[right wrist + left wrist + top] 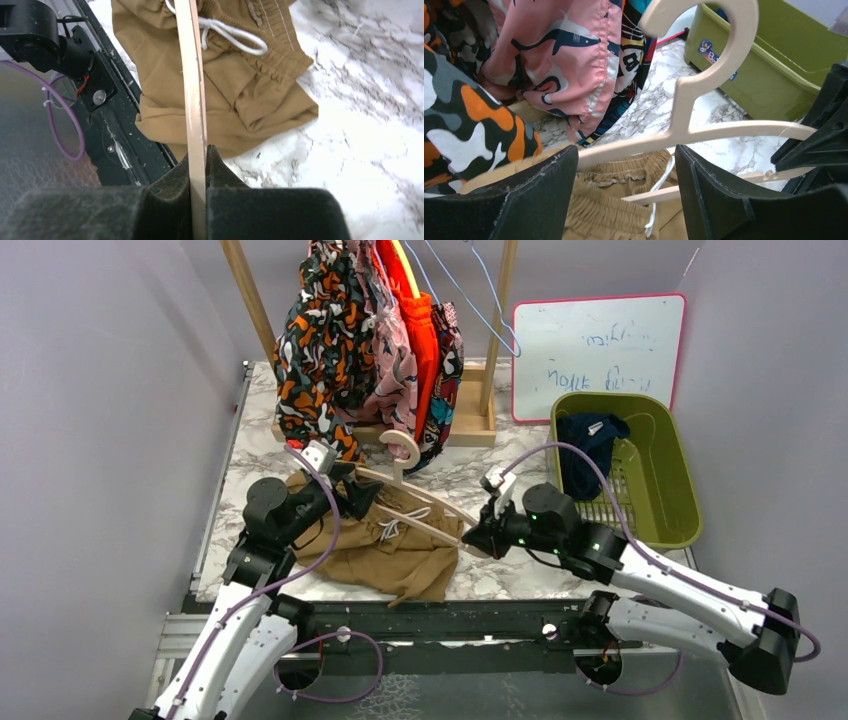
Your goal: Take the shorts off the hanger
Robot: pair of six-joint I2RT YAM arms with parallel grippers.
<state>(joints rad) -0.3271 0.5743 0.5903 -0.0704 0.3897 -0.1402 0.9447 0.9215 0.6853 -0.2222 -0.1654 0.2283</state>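
Observation:
Tan shorts [385, 550] lie crumpled on the marble table near its front edge. A cream hanger [415, 495] lies tilted over their waistband, hook pointing away. My right gripper [478, 537] is shut on the hanger's right end; in the right wrist view the hanger arm [196, 90] runs straight out of the right gripper [199, 156] above the tan shorts [240, 85]. My left gripper [352, 495] stands open at the hanger's left end. In the left wrist view the left gripper [624, 152] brackets the hanger [704, 85] without touching it, with the tan shorts [614, 205] below.
Several printed shorts [345, 340] hang on a wooden rack [480, 420] at the back. A green bin [655, 480] at the right holds navy shorts [588, 445]. A whiteboard [600, 350] leans behind it. The table's front edge and a black rail [450, 625] lie close below the shorts.

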